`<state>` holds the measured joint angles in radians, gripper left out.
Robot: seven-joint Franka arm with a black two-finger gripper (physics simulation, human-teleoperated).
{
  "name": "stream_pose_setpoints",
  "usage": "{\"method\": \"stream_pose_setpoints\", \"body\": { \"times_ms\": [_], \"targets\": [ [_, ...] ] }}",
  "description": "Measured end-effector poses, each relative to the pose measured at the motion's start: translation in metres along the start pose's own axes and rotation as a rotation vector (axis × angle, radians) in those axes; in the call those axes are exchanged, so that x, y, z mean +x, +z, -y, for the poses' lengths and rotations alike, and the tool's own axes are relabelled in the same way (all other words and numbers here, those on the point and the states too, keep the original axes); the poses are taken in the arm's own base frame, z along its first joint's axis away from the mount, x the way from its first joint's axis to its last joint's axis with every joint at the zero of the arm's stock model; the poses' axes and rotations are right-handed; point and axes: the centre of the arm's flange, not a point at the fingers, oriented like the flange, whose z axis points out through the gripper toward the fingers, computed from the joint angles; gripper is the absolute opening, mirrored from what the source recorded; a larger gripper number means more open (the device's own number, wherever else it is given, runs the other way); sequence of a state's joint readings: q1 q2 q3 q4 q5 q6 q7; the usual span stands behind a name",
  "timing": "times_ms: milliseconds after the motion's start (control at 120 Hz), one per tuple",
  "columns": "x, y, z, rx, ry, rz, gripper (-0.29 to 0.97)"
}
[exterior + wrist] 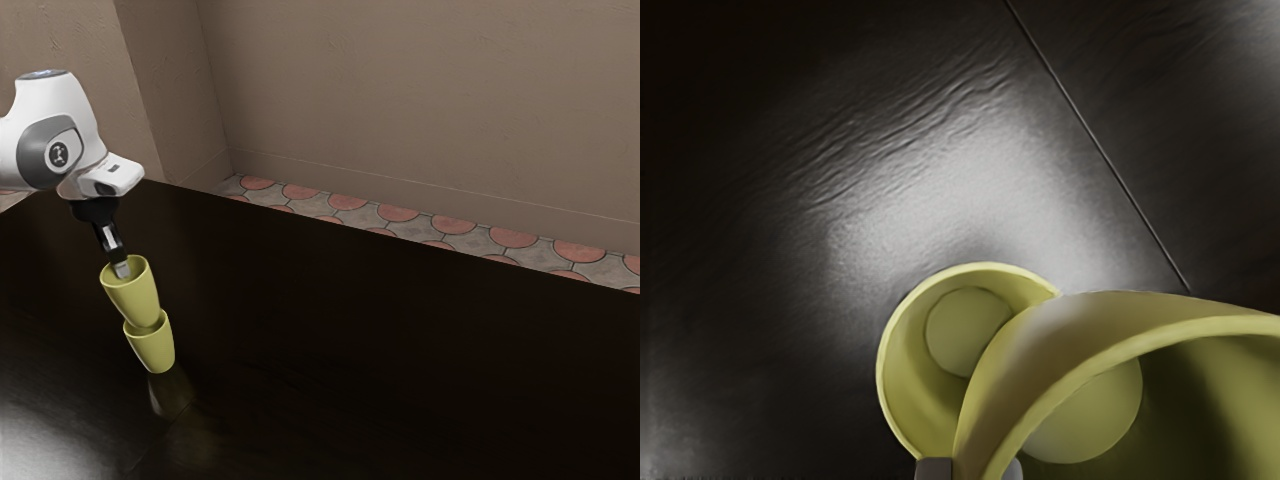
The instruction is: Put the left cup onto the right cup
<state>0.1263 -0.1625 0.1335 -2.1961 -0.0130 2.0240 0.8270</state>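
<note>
We are looking at a dark wooden table (400,350) with two yellow-green cups on it. The lower cup (152,345) is standing upright on the table. The upper cup (135,295) is sitting directly above the lower cup, its base reaching into the lower cup's mouth, and it is leaning slightly off upright. Our black gripper (122,268) is reaching down from above the lower cup and dipping into the upper cup's mouth at its rim. We cannot tell whether it is clamping the cup or standing loose.

The white arm (55,140) is rising above the lower cup, toward the exterior view's left.

In the wrist view we are looking down into both cups. The upper cup's (1120,340) wide rim is lying close under the hand and overlapping part of the lower cup's (902,370) mouth, whose round bottom is showing inside.

Far behind the lower cup, a floor (450,228) of red and grey tiles is meeting a beige wall (420,90).
</note>
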Motion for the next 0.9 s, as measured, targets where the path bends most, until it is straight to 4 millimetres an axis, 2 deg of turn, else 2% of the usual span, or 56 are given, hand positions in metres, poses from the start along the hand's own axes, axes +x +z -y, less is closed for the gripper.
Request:
{"method": "stream_pose_setpoints", "body": {
  "times_ms": [442, 900],
  "targets": [
    [-0.01, 0.006, 0.014, 0.004, -0.036, 0.001, -0.11],
    [-0.003, 0.019, 0.023, 0.004, -0.037, 0.017, -0.11]
  ]
}}
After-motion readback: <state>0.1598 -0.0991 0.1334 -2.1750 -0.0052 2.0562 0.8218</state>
